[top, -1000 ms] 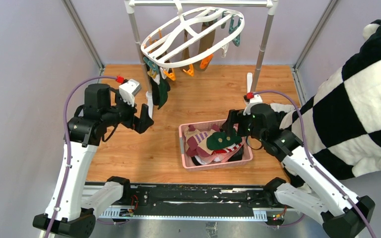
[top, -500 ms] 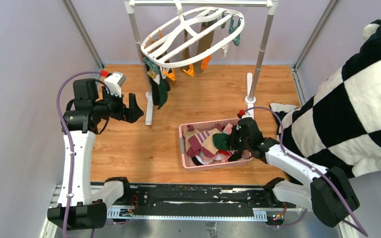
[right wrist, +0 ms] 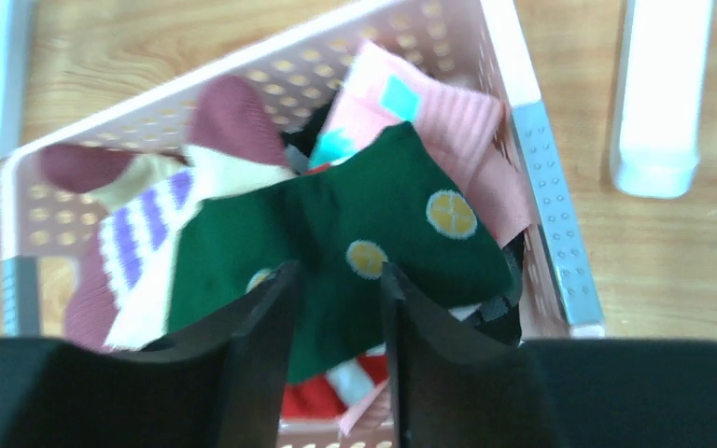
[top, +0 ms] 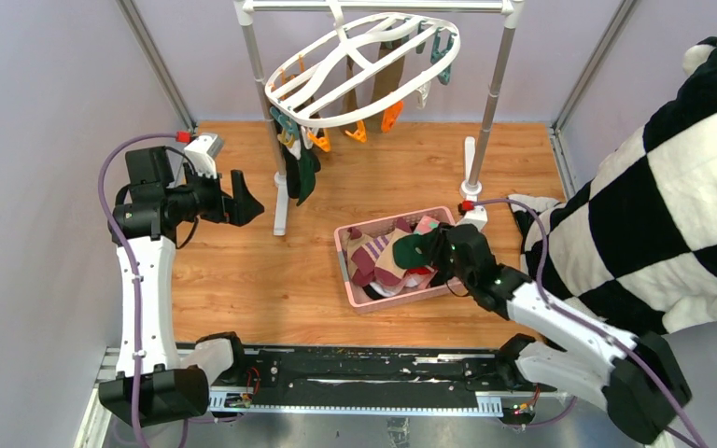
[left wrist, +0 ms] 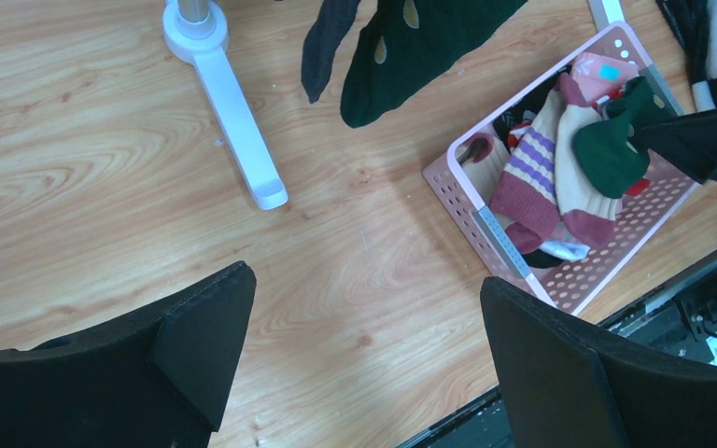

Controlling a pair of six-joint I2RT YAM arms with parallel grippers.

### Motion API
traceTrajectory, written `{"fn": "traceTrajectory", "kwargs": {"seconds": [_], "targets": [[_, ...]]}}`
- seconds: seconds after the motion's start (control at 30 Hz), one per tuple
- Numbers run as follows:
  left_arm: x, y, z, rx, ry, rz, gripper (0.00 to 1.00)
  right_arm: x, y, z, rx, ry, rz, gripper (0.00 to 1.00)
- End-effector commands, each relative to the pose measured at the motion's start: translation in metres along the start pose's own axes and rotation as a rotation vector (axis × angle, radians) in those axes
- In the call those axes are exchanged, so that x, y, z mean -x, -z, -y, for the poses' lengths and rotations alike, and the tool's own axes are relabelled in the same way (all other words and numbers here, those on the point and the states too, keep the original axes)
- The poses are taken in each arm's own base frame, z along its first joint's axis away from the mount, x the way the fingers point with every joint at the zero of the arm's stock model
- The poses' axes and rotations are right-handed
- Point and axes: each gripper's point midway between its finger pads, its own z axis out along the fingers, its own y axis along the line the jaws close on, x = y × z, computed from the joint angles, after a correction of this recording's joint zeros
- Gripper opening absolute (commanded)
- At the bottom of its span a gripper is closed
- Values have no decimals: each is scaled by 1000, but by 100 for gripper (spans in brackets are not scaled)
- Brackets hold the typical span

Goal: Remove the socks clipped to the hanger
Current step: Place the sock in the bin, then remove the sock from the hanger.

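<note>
Left gripper [left wrist: 364, 280]: wide open, empty. Right gripper [right wrist: 338, 275]: jaws slightly parted above green sock [right wrist: 383, 233] in basket [right wrist: 243, 79]

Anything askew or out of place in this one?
The hanger hangs tilted, its left side lower, where dark green socks are clipped. The pink basket sits skewed to the table edge. A checked plush cloth crowds the right side.

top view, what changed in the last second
The right gripper came down and back toward the near side, over the pink basket, where the green dotted sock lies on top; the basket turned slightly. The left gripper, jaws wide open, drew back to the left, away from the hanging socks. The hanger, rack and checked plush stayed put.
</note>
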Motion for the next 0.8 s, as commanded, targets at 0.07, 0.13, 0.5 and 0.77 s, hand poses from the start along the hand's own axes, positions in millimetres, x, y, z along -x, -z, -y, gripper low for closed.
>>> {"fn": "traceTrajectory", "kwargs": {"seconds": [0.07,0.13,0.5,0.77], "targets": [[9,4,6,-47,-4,36,100,60,65,-40,34,188,278,61],[9,3,5,-49,11,33,100,70,72,-61,79,244,307,71],[0,7,-3,-36,60,16,100,104,33,-223,154,440,471,100],[-2,5,-5,-46,78,2,100,99,-9,-303,258,544,446,100]]}}
